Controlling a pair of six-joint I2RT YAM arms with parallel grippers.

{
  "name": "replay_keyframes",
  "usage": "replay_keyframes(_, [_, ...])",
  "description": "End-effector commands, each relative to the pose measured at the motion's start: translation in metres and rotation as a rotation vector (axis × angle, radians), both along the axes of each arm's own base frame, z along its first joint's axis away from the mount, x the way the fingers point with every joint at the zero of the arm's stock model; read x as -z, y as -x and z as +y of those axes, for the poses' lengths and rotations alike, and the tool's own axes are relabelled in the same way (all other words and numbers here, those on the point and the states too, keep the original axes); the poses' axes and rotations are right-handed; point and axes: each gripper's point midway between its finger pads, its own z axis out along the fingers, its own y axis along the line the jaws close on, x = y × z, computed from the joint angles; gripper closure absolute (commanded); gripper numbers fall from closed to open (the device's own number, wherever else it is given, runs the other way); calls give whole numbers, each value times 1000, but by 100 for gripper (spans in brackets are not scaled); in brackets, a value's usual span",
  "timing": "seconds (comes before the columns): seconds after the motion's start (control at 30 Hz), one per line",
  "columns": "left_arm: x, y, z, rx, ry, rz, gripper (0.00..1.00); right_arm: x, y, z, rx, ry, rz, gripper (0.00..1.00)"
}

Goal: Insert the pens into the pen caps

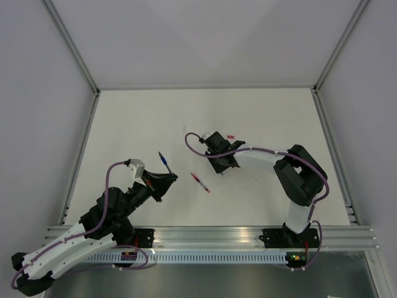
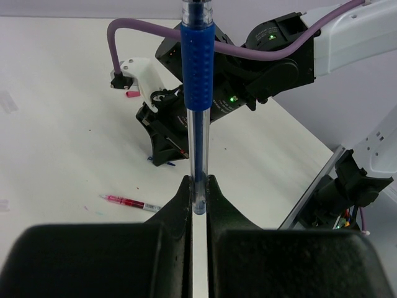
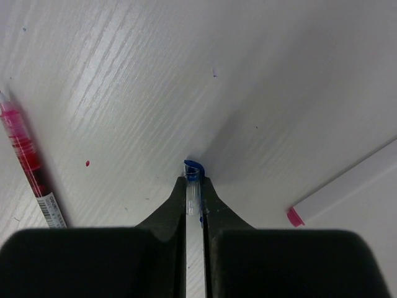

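Note:
My left gripper [image 1: 162, 180] is shut on a blue pen [image 1: 164, 161], held at its clear end; in the left wrist view the pen [image 2: 197, 93] sticks straight out past the gripper [image 2: 197, 192] with its blue grip far from the jaws. My right gripper [image 1: 223, 167] is low over the table, shut on a small clear cap with a blue clip [image 3: 193, 177], which pokes out between its fingers [image 3: 193, 186]. A red pen [image 1: 200, 182] lies flat between the two grippers; it also shows in the left wrist view [image 2: 130, 202] and in the right wrist view [image 3: 28, 161].
A small red piece [image 1: 231, 136] lies just behind the right gripper and shows in the left wrist view [image 2: 132, 94]. A whitish stick with a pink-red end [image 3: 294, 216] lies right of the right gripper. White walls and rails bound the table.

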Motion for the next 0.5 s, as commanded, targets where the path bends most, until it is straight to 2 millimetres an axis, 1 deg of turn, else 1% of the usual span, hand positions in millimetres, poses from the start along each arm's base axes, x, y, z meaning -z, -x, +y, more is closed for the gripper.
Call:
replay_keyframes(0.0, [-1,-3,4,-24,0,-13,98,15,7,-18,38,81,28,99])
replay_keyframes(0.07, [-1,-3,2,-19,-2,-12,98,12,8,-19,45,93,33,100])
replay_keyframes(0.1, [-1,-1,0,-4,-4,-15,98,5,3,-15,47,80,22,100])
replay_keyframes(0.13, [-3,0,-2,11,0,-22,98,0,4,-16,45,85,25,100])
replay_keyframes(0.17, [-1,1,-7,32,-12,-19,98,-8,0,-14,52,80,13,100])
replay_keyframes(0.2, [0,7,-14,82,-16,-23,98,-31,-8,-9,59,59,-22,100])
replay_keyframes(0.23, [0,10,-19,113,-19,-23,98,-46,-14,-6,71,41,-47,100])
replay_keyframes(0.27, [-3,17,-30,178,-11,-36,98,-71,-19,-1,86,-1,-87,100])
replay_keyframes(0.3, [-3,23,-36,229,-13,-43,98,-101,-29,9,92,-59,-134,100])
replay_keyframes(0.33, [-3,28,-42,271,-13,-49,98,-120,-31,13,97,-96,-154,100])
replay_keyframes(0.37, [-9,40,-50,354,3,-73,98,-153,-33,16,106,-160,-205,100])
replay_keyframes(0.4, [-3,44,-57,394,-11,-61,98,-182,-37,23,127,-233,-245,100])
replay_keyframes(0.43, [-3,47,-61,426,-14,-63,98,-202,-37,27,130,-289,-271,100])
replay_keyframes(0.47, [-2,55,-66,481,-16,-62,98,-234,-32,29,125,-370,-313,100])
